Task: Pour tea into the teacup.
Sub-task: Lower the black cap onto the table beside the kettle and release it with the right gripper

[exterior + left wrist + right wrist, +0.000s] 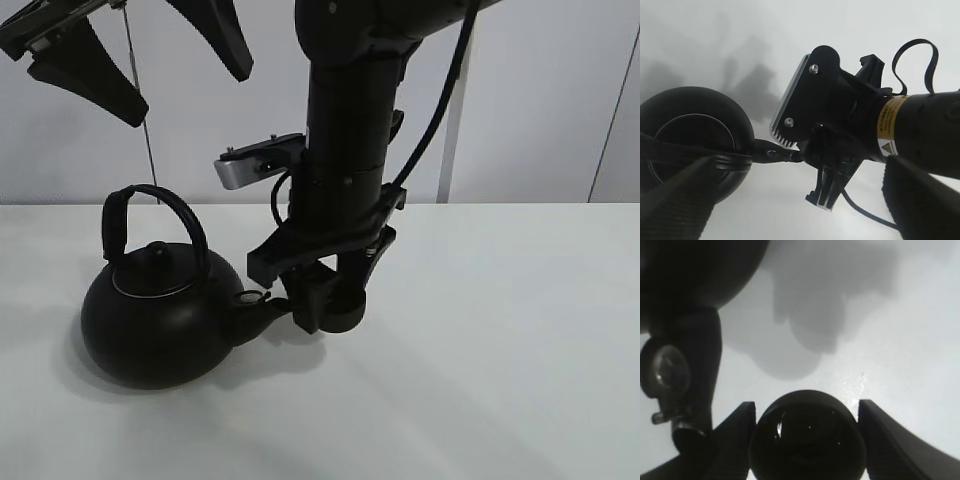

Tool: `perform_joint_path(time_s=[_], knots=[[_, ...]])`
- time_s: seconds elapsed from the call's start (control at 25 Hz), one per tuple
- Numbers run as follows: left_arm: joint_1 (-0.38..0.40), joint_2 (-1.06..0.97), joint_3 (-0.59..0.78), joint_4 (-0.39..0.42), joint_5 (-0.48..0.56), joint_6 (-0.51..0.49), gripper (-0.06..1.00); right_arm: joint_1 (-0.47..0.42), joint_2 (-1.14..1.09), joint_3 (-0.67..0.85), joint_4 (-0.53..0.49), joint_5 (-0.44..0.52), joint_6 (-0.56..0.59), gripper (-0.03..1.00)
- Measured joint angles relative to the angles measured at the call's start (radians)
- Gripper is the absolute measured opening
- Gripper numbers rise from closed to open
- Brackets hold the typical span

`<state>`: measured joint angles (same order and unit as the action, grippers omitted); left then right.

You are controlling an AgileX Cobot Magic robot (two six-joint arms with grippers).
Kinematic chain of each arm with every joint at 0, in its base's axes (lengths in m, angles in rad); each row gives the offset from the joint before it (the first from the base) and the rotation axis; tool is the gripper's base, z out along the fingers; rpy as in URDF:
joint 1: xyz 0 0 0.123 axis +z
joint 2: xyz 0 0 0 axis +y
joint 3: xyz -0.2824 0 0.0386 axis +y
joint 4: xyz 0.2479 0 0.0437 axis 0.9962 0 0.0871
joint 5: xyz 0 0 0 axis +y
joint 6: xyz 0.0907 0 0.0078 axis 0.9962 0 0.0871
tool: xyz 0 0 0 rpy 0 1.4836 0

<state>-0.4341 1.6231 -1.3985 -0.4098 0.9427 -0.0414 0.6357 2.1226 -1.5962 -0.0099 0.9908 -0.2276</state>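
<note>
The teacup (807,445) is small, round and black with a glossy inside. My right gripper (806,407) is shut on it, one finger on each side. In the exterior high view the right gripper (333,300) holds the teacup (347,315) low at the table, right beside the short spout (256,303) of the big black kettle (155,325). The kettle stands upright on the table with its arched handle (160,205) up. My left gripper (188,92) is open and empty, high above the kettle. In the left wrist view the kettle (690,130) lies below the left gripper (800,165).
The white table (500,340) stretches to the right and front of the kettle. A pale wall (540,100) stands behind it. The right arm's column (345,150) rises just right of the kettle's spout, with a cable (440,110) hanging at its side.
</note>
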Motion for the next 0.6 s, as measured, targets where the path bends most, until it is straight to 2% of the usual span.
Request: perform_joint_path(time_s=[0.36, 0.6], knots=[[0.000, 0.000, 0.000, 0.000, 0.000, 0.000, 0.64, -0.073, -0.004, 0.004, 0.021, 0.074, 0.014, 0.40], [0.000, 0.000, 0.000, 0.000, 0.000, 0.000, 0.64, -0.074, -0.097, 0.124, 0.052, 0.003, -0.028, 0.40]])
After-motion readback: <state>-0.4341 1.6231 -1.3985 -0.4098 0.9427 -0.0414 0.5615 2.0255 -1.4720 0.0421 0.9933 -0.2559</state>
